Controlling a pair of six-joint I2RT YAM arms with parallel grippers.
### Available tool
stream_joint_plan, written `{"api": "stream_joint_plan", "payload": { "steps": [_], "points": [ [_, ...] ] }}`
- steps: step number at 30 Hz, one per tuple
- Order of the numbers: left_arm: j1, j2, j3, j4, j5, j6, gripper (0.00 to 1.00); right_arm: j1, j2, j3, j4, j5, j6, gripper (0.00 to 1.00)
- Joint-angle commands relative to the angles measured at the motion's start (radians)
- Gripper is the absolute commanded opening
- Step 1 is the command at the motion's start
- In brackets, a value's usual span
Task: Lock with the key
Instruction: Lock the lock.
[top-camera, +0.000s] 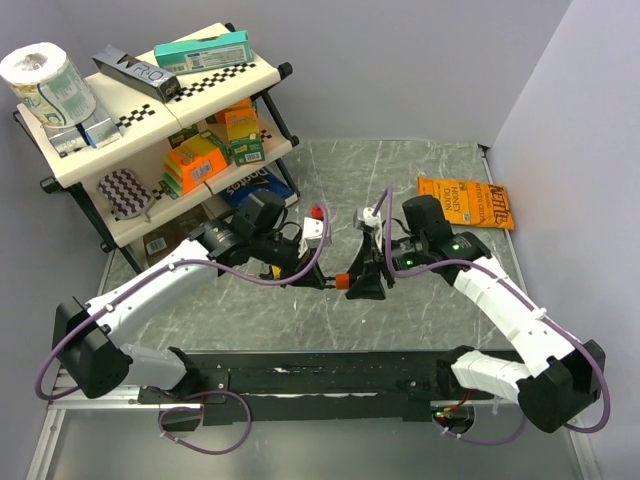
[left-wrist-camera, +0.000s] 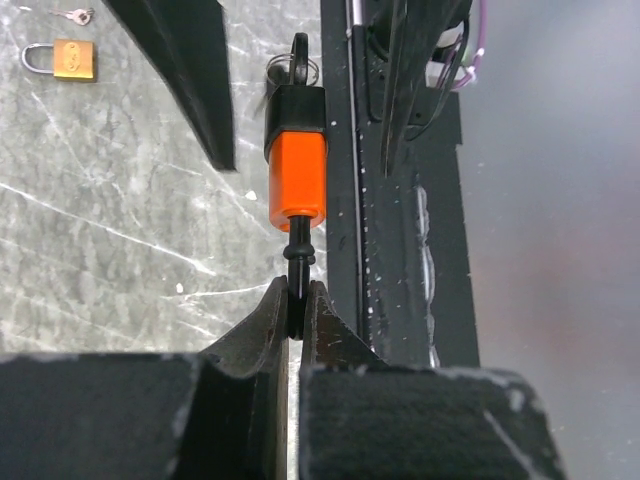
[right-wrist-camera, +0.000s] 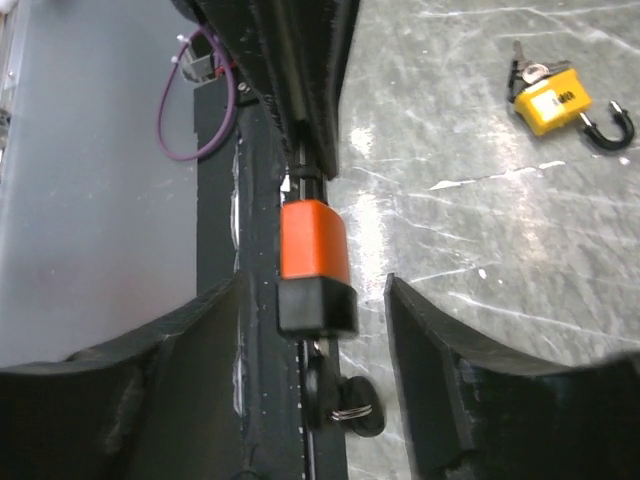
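Two-arm locking of a padlock, key-turning step. The left gripper (left-wrist-camera: 296, 310) is fully closed on the black shackle (left-wrist-camera: 298, 255) of the orange padlock (left-wrist-camera: 297, 180), holding the lock in the air above the table (left-wrist-camera: 120, 250), between the two arms. The key (right-wrist-camera: 345, 408), with its ring, sits in the black end of the body and faces the right arm. The right gripper (right-wrist-camera: 312, 290) stands wide open and grips nothing; its fingers flank the body on either side without touching it, and the key head lies deeper between them. The step in hand is judged to be grasping the key head and turning it. To do this well, the right fingers should close on the flat of the key head alone, clear of the black end and the loose ring, and the wrist should roll about the key's own axis while the left grip resists the twist. A brass padlock (left-wrist-camera: 72, 58) and a yellow padlock (right-wrist-camera: 548, 95) lie apart on the table, uninvolved.
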Motion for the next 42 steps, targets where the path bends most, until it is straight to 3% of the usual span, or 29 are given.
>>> {"api": "stream_joint_plan", "payload": {
  "steps": [1,10,12,14,17,20,31,36,42],
  "points": [
    [0.006,-0.002,0.047,0.070,0.076,-0.045,0.01,0.039,0.000,0.019,0.001,0.014,-0.080,0.60],
    [0.020,0.018,0.061,0.069,0.117,-0.088,0.01,0.062,0.019,0.055,-0.016,0.010,-0.120,0.21],
    [0.022,0.024,0.063,0.067,0.122,-0.095,0.01,0.067,0.026,0.064,-0.020,0.002,-0.118,0.01],
    [0.029,0.025,0.060,0.063,0.128,-0.101,0.03,0.067,0.026,0.071,-0.021,-0.016,-0.105,0.00],
    [0.037,0.027,0.057,0.021,0.141,-0.054,0.25,0.066,0.023,0.074,-0.010,-0.021,-0.075,0.00],
    [0.038,0.016,0.041,-0.019,0.128,-0.016,0.33,0.061,0.021,0.078,-0.004,-0.023,-0.062,0.00],
    [0.043,-0.009,-0.043,0.017,0.045,0.004,0.36,0.056,0.024,0.095,-0.005,-0.055,-0.046,0.00],
    [0.045,-0.004,-0.034,0.026,0.082,0.004,0.26,0.056,0.027,0.098,-0.007,-0.055,-0.048,0.00],
    [0.038,-0.024,-0.038,0.047,0.115,-0.005,0.20,0.056,0.030,0.088,0.016,-0.039,-0.019,0.00]
  ]
}}
